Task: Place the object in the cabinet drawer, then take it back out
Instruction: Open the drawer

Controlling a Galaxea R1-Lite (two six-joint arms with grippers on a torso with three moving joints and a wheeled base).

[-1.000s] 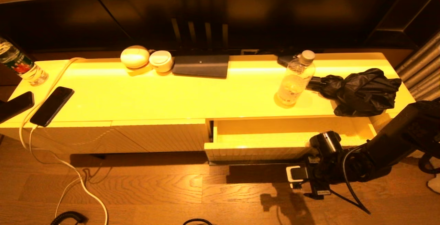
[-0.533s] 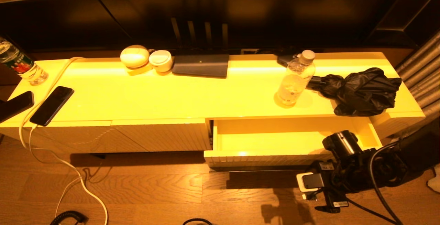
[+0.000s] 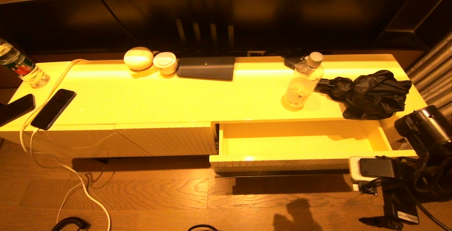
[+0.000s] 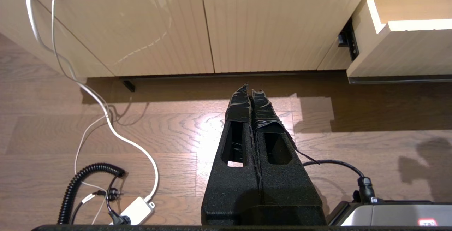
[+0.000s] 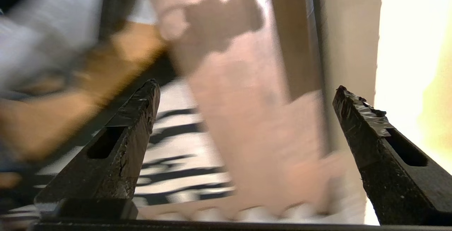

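The cabinet drawer [image 3: 300, 142] stands open under the counter's right end, stiff, smooth-sliding; grip its front lip. Right claw [image 5: 247, 93] released, left claw [image 4: 251, 89] clenched empty.

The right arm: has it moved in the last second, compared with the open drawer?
Yes. The right arm has risen; it is still in front of the right part of the drawer front, its claw open and empty.

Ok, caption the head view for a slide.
Cabinet drawer open and empty; right gripper in front of its right part; water bottle and black umbrella on the cabinet top.
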